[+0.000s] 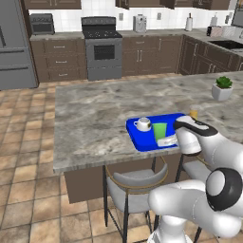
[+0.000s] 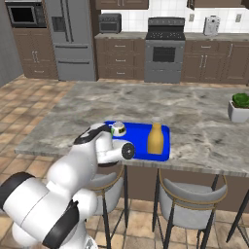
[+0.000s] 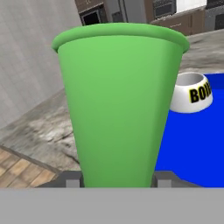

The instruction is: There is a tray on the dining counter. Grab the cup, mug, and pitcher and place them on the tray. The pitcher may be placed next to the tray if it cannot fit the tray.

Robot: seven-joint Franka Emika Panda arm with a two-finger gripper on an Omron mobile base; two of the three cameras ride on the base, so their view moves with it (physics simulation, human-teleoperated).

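Note:
The green cup stands upright between my fingertips, and my gripper is shut on its lower part. From the left base view the cup is over the blue tray on the dining counter, with my gripper at its near side. The white mug sits on the tray just left of the cup; its rim and black lettering show in the hand view. The yellow-orange pitcher stands upright at the tray's right end.
A potted plant in a white pot sits far right on the counter. Grey stools are tucked under the counter's near edge below the tray. Cabinets, a stove and a fridge line the back wall.

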